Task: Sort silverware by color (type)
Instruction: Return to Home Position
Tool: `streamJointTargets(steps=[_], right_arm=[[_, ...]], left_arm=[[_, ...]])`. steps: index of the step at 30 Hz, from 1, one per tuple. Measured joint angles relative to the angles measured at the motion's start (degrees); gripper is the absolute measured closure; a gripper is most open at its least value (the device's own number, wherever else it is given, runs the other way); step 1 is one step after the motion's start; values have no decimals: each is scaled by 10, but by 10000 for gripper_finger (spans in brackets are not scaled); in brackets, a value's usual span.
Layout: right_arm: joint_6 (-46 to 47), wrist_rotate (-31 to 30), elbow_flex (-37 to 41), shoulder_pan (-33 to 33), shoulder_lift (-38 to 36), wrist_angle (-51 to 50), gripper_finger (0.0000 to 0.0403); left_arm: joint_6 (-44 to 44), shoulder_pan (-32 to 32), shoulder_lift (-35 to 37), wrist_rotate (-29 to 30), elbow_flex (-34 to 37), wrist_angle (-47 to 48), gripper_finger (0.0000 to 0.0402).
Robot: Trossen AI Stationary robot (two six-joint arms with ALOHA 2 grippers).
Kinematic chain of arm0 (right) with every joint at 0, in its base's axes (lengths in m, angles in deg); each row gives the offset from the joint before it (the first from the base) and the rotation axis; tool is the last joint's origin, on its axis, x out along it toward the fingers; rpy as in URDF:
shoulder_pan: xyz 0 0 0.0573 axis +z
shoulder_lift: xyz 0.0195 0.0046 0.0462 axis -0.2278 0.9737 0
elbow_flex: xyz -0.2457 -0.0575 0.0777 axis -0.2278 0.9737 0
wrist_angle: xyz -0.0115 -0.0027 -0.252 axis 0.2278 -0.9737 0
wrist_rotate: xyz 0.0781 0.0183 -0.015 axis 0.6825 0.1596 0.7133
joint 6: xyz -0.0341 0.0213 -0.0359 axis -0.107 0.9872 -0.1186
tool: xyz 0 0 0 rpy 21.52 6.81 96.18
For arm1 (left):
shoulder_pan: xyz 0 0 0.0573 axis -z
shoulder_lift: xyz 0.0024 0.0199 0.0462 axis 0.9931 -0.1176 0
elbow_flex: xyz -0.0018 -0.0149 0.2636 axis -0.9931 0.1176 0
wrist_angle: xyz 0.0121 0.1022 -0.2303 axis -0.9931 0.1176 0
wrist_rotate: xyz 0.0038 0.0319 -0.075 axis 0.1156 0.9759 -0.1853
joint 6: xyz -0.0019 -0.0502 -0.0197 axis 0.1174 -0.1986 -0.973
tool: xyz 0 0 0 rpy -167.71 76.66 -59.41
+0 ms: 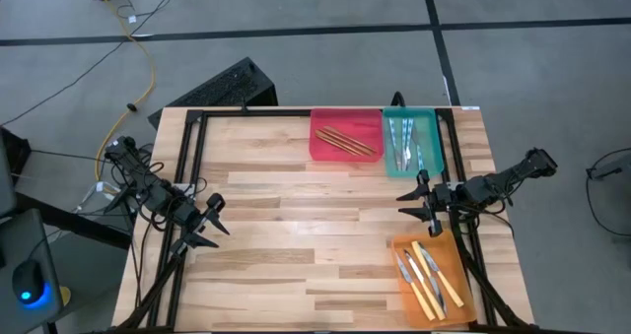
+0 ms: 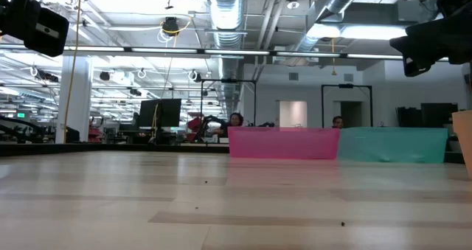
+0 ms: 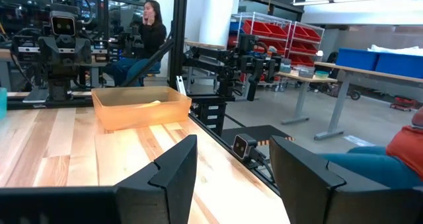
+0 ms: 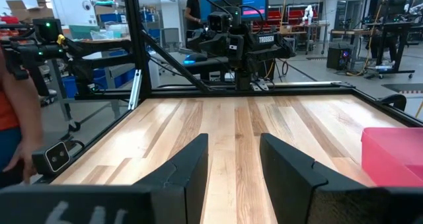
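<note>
Pale wood planks form our table [image 1: 296, 206], and no utensil lies loose on them, so we judge the sorting done and only the retreat left.

Nearest us, on the right, the orange tray [image 1: 461, 265] holds the yellow knives [image 1: 429, 275]. Just past its far rim hangs our right gripper [image 1: 414, 202], its fingers [image 4: 192, 171] spread with nothing between them. Across the table, near the left edge, our left gripper [image 1: 213, 223] waits, likewise parted and empty. At the far edge the red tray [image 1: 320, 149] carries the wooden sticks [image 1: 345, 140], and right beside it the teal tray [image 1: 434, 142] holds the blue pieces [image 1: 402, 142].

To go home well, we would lift the right arm first, since it sits between the orange and teal trays. Then we would draw it back toward its own side. A low sideways sweep could nudge either wall and spill what we sorted. We see no reason to close the fingers, because there is nothing to carry. The left arm looks close to rest and should need little.

Beyond the table a person [image 4: 13, 105] in an orange top shows at the edge of the wrist views, so we would move slowly and watch that side.
</note>
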Motion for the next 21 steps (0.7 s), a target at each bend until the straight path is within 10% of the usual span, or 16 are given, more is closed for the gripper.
streamJointTargets(steps=[21], right_arm=[[0,0,0,0,0,0,243]], left_arm=[[4,0,0,139,-6,11,229]])
